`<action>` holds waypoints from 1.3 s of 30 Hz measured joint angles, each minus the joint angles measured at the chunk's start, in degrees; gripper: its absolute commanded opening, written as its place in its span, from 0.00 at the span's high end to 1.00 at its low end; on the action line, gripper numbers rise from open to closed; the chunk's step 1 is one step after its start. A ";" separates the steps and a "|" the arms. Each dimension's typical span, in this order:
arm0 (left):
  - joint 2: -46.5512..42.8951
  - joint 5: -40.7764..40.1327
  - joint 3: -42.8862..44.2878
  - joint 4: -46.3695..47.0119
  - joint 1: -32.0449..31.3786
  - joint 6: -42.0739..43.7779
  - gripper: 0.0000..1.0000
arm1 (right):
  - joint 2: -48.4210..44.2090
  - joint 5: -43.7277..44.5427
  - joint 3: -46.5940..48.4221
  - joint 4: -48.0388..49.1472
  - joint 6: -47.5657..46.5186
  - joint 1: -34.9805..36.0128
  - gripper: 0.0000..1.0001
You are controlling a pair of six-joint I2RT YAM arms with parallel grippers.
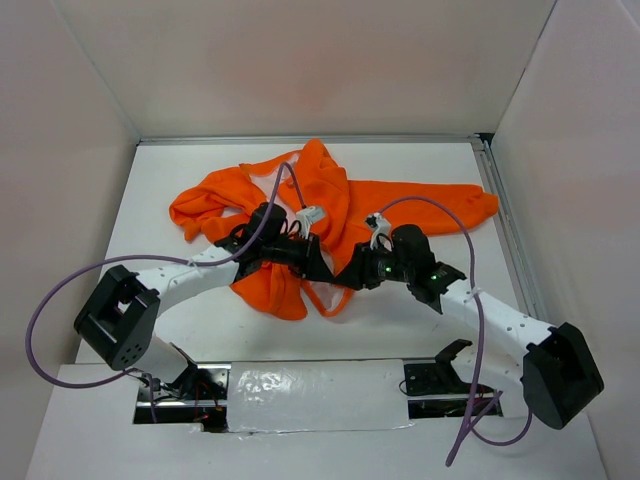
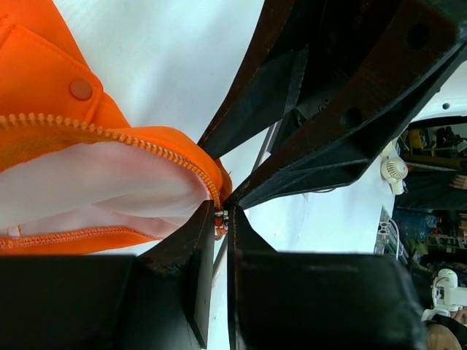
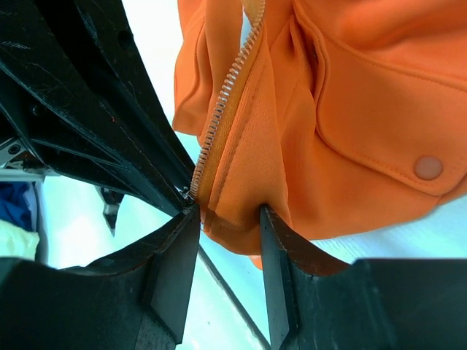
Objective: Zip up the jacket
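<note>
Jaws of the left gripper (image 2: 221, 219) stand almost together, with only a thin gap, and they pinch the low end of one zipper row (image 2: 131, 138) of the jacket (image 2: 44, 80) at their tips. Jaws of the right gripper (image 3: 226, 219) stand apart; a fold of the orange hem sits between them, and the end of the other zipper row (image 3: 226, 95) lies just beside one finger (image 3: 171, 255). We cannot tell if both fingers press this fold. Near the left gripper we see the pale lining (image 2: 95, 182) and a snap button (image 2: 80, 89); near the right one, a pocket flap (image 3: 394, 146) with its own snap (image 3: 427, 168). From above, both grippers meet at the near edge of the jacket, which lies crumpled and open in the middle of the white table (image 1: 440, 165), one sleeve (image 1: 440, 205) stretched to the right; behind it rises the far wall (image 1: 300, 70).
</note>
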 measured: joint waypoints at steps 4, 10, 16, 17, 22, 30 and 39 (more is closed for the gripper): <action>-0.02 0.13 -1.01 0.63 0.17 -0.55 1.00 | 1.88 -2.47 0.00 1.29 0.24 -0.15 0.66; -0.15 0.79 -1.49 2.78 0.48 -1.90 1.00 | 2.62 -5.51 -0.02 3.43 1.07 -0.20 1.00; -0.57 1.03 -1.55 3.26 0.63 -2.86 0.62 | 1.55 -5.27 -0.11 3.17 1.44 -0.37 1.00; -0.90 0.79 -1.55 3.10 0.61 -2.93 0.46 | 1.03 -5.22 -0.11 3.10 1.49 -0.35 1.00; -6.19 -2.89 -1.55 -0.85 -0.33 -2.91 0.01 | -3.17 -1.70 -0.11 0.94 0.50 -0.17 1.00; -20.24 -13.75 -7.67 -12.61 -0.46 -5.97 0.01 | -7.87 4.31 -0.81 -4.44 -0.57 -0.20 1.00; -17.18 -24.41 -15.26 -26.84 -3.61 -13.62 0.04 | -6.95 7.78 -1.44 -6.36 -0.66 -0.26 1.00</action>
